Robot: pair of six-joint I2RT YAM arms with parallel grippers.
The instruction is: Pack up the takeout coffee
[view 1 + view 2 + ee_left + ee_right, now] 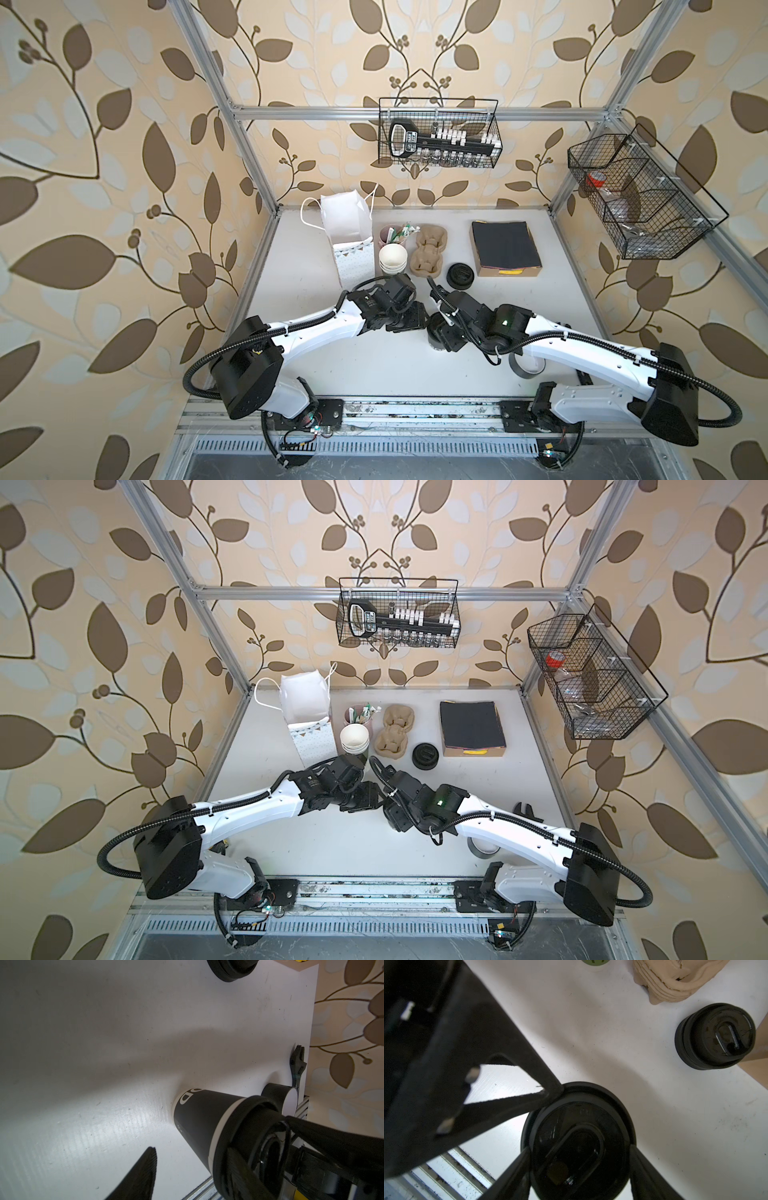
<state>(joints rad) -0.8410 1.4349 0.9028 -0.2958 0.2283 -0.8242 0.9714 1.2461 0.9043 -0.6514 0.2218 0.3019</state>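
white table (374,370), takeout coffee (434,337) mostly hidden under right claw (580,1149)

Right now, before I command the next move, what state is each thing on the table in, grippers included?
takeout coffee: upright on the table, lid on.
right gripper: open around the lid from above.
left gripper: open, one finger at the lid's rim.
paper bag: upright, mouth open.
white cups: stacked, lidless.
spare lids: stacked, on no cup.
pulp carriers: stacked, empty.

Overhead pair — wrists close on cup (199,1118)
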